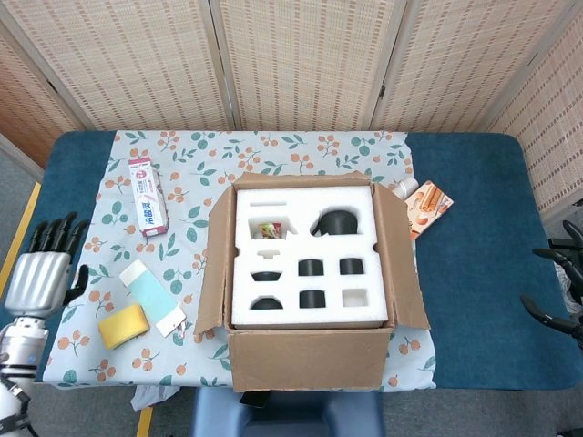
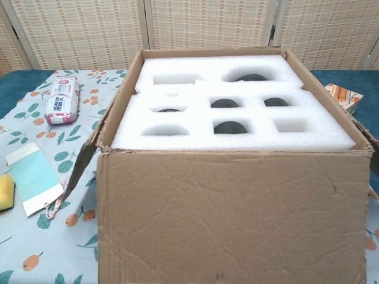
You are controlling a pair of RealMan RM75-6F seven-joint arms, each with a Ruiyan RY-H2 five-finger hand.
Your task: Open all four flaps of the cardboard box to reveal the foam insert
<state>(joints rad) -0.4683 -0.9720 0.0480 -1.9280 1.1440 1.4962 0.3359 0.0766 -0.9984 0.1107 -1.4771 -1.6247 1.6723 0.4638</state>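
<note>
Cardboard box (image 1: 305,350): stands at the near-centre of the table (image 1: 474,264) on a floral cloth (image 1: 187,159), with all flaps folded outward and the white foam insert (image 1: 305,259) fully exposed; dark round items sit in several of its cut-outs. Left hand (image 1: 38,278): positioned at the far left edge of the table in the head view, well apart from the box, fingers extended and slightly spread, holding nothing. Between this hand and the box lie a yellow sponge (image 1: 123,326), a pale blue card (image 1: 153,299) just beside it, and a pink-and-white tube package (image 1: 148,207) farther back. The left flap (image 1: 211,273) slopes outward and downward over the cloth. The right flap (image 1: 401,264) stands angled outward. Just beyond it, an orange packet (image 1: 428,208) lies on the blue table surface. Right hand (image 1: 557,291): only dark fingertips show at the right edge of the head view, seemingly spread with nothing in them, though the hand is largely cropped.
</note>
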